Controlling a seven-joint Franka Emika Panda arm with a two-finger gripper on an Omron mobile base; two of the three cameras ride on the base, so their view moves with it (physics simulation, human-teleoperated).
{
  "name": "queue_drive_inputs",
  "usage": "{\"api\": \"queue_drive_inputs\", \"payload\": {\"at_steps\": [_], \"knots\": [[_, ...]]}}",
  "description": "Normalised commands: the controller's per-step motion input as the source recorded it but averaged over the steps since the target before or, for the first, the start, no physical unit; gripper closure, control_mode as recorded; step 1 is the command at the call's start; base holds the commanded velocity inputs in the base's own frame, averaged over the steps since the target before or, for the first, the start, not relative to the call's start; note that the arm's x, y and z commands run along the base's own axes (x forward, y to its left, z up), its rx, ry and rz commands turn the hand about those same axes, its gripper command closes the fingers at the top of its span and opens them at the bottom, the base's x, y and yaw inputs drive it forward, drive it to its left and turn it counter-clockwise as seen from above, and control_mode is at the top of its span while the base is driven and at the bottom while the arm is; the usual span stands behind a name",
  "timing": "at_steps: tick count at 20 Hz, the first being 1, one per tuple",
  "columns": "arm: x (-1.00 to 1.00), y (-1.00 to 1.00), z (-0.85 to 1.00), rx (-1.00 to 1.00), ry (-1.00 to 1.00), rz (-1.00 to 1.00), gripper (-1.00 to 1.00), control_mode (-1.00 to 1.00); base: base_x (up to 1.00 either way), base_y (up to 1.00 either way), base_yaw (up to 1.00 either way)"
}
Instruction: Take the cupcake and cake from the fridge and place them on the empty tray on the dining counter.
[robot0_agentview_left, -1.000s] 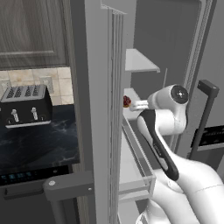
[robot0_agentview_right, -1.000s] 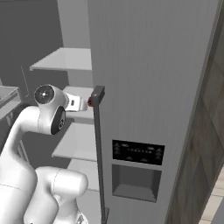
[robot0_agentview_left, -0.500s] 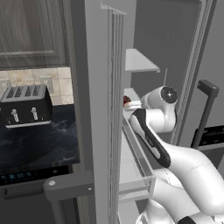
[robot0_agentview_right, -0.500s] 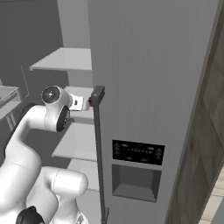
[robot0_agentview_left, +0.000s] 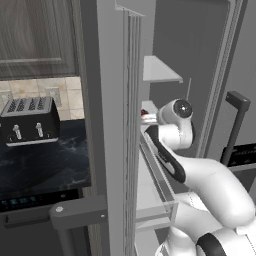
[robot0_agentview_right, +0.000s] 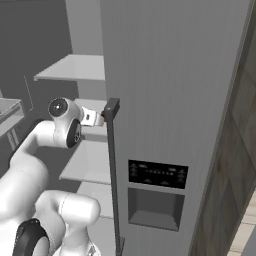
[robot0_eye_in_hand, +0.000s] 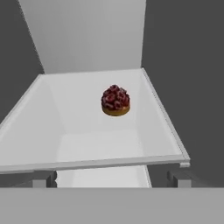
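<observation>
The gripper's state I cannot tell, and the cake (robot0_eye_in_hand: 116, 100) sits alone on the white fridge shelf (robot0_eye_in_hand: 65, 131), toward its back; a low approach could hit the shelf's front edge.

A black toaster (robot0_agentview_left: 28, 120) sits on the dark worktop (robot0_agentview_left: 45, 167) beneath wood-grain cabinets (robot0_agentview_left: 37, 37).

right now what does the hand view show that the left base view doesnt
Hand view alone: the whole cake, reddish berry-like top on a tan base, sitting alone toward the back of a white fridge shelf, nothing touching it.

Left base view alone: the toaster on the black worktop, the wood-grain cabinet, and the white arm reaching into the fridge.

Both: the open fridge's white inner shelves. The left base view catches just a red sliver beside the arm.
</observation>
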Motion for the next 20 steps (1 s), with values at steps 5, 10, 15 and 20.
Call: {"api": "queue_drive_inputs", "payload": {"at_steps": [5,10,15,20], "knots": [[0.24,0.00,0.00,0.00,0.09,-0.10,-1.00,-1.00,0.00,0.00,0.00],[0.20,0.00,-0.01,0.00,0.11,-0.02,-1.00,-1.00,0.00,0.00,0.00],[0.24,0.00,-0.12,0.00,0.13,0.00,-1.00,-1.00,0.00,0.00,0.00],[0.13,0.00,-0.40,0.00,-0.02,0.00,-1.00,-1.00,0.00,0.00,0.00]]}}
